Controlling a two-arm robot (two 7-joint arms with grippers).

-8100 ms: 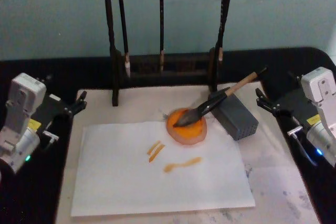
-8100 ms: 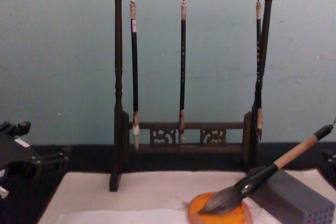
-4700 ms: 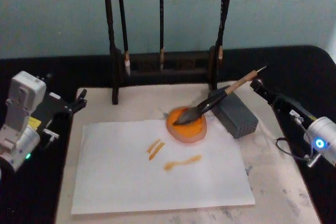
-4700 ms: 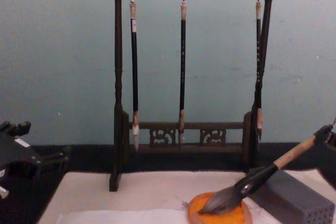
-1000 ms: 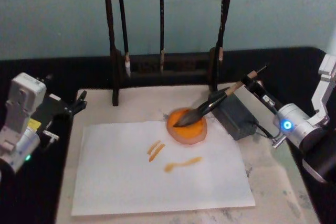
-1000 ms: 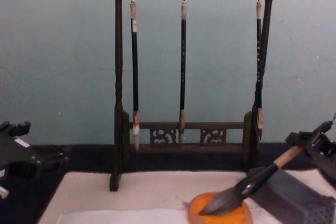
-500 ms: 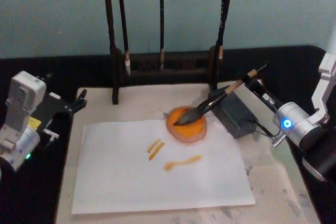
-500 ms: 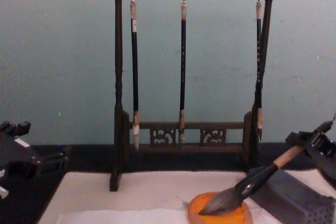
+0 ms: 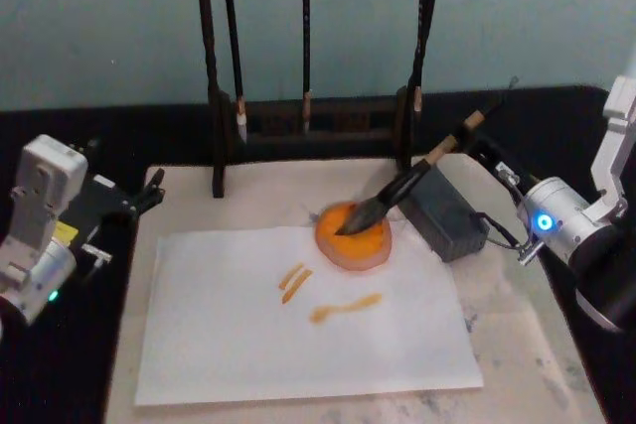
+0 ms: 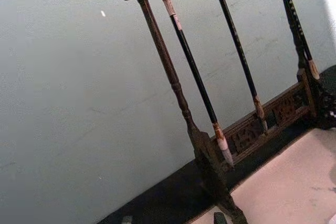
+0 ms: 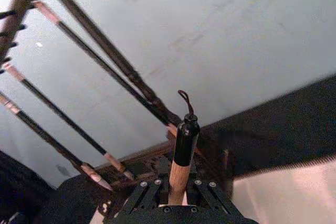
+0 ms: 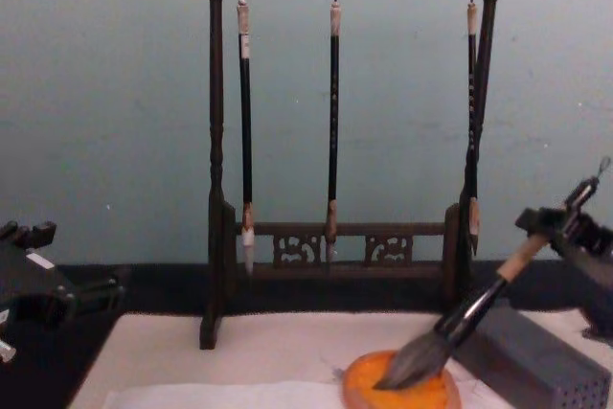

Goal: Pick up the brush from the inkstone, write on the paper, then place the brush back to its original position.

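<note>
Chest view: brush [image 12: 488, 291] leans steeper than a moment ago. Its handle is up off the grey block [image 12: 536, 366], and the tuft tip is still in the inkstone [image 12: 359, 388], at the back edge of the paper [image 9: 298, 345]. Right gripper [image 12: 548, 227] pinches the handle near its black end. The lift looks begun. Left gripper [image 9: 147, 194] parked at left.

No readable text, no legible labels

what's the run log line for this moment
phase: pickup | right claw: shut on brush handle | brush tuft: in inkstone | left claw: parked at left | paper: orange strokes
</note>
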